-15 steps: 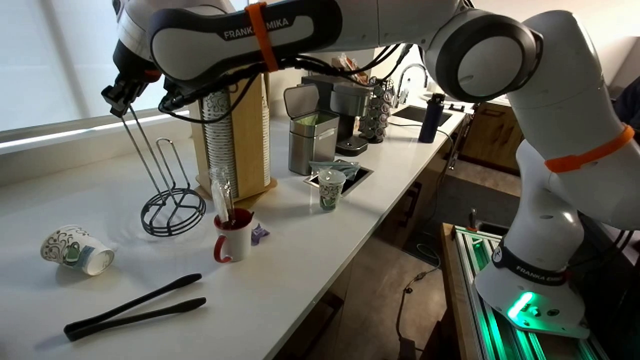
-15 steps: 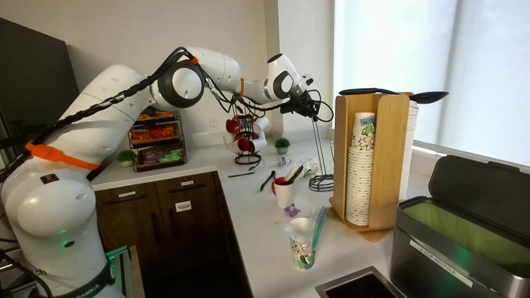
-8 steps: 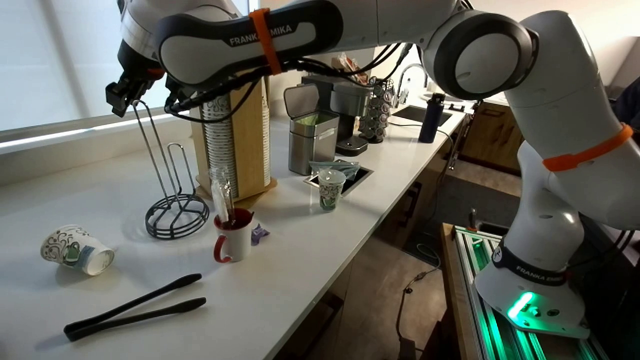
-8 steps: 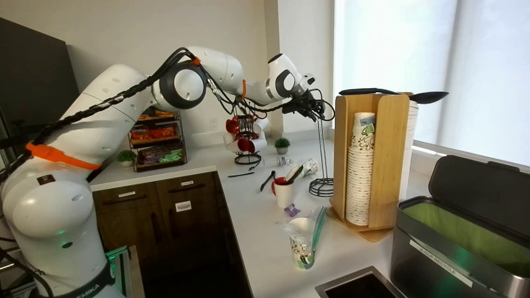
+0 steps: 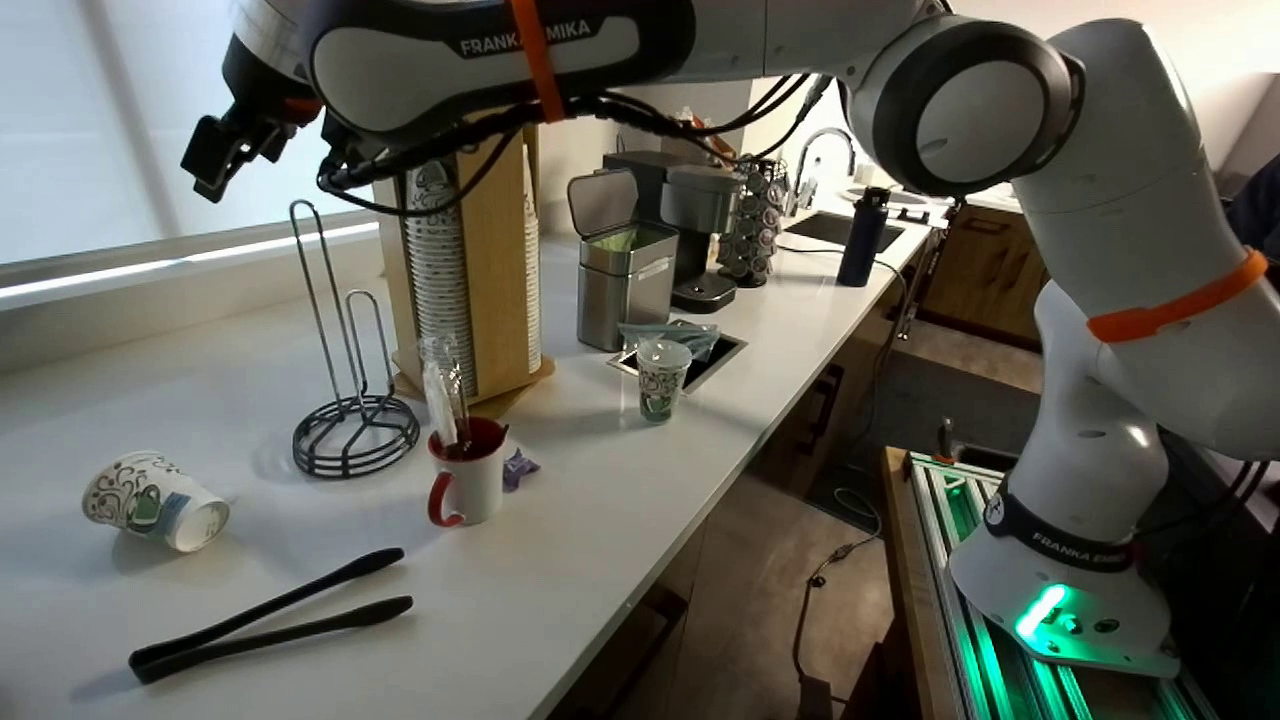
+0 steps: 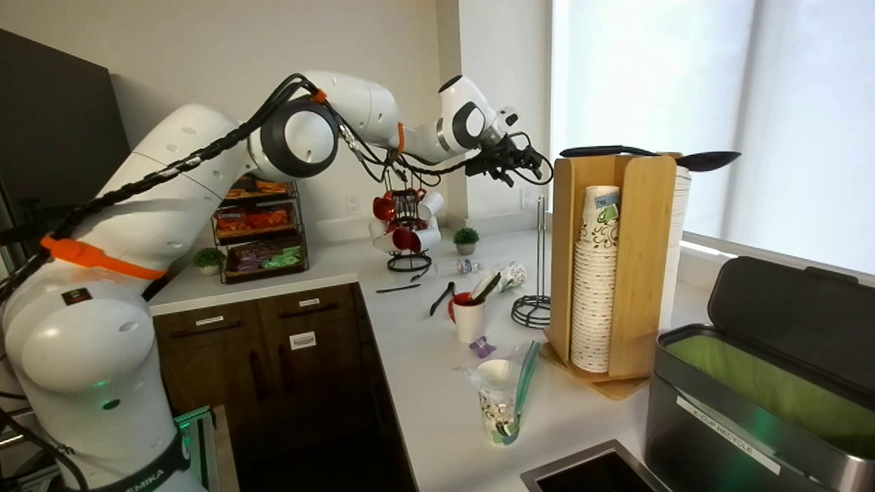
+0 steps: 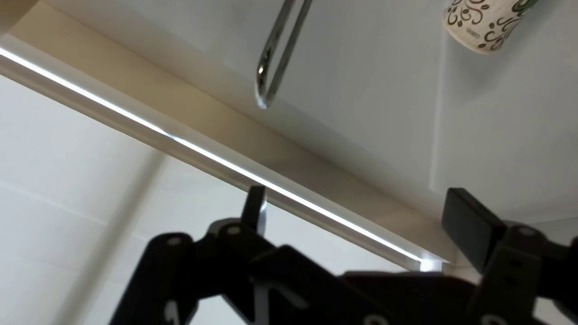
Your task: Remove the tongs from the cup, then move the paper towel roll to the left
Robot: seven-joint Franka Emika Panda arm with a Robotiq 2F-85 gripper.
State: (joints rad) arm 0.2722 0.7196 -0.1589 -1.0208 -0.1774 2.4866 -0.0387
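Note:
My gripper (image 5: 238, 172) stands wide open above and beside the paper towel roll, a bare wire stand (image 5: 345, 466), and is apart from it in both exterior views. That stand rests upright on its round ring base. In the wrist view, its wire loop top (image 7: 263, 76) shows beyond the gap of my gripper (image 7: 356, 194), and nothing lies between the pads (image 7: 472, 221). The black tongs (image 5: 362, 566) lie spread on the counter, out of the cup. The cup, a white mug (image 5: 478, 488) with a red inside, is upright and holds wrapped utensils.
Left of the stand, a patterned paper cup (image 5: 155, 500) lies on its side. A wooden cup holder (image 6: 612, 273) stands close beside the stand. The window sill (image 5: 190, 262) runs behind. A purple wrapper (image 5: 517, 468) lies by the mug; another patterned cup (image 6: 497, 410) stands farther off.
A second ago my gripper was shut on the stand's loop, with the stand leaning. It has let go and risen clear; the stand has swung upright, its top moving right in an exterior view.

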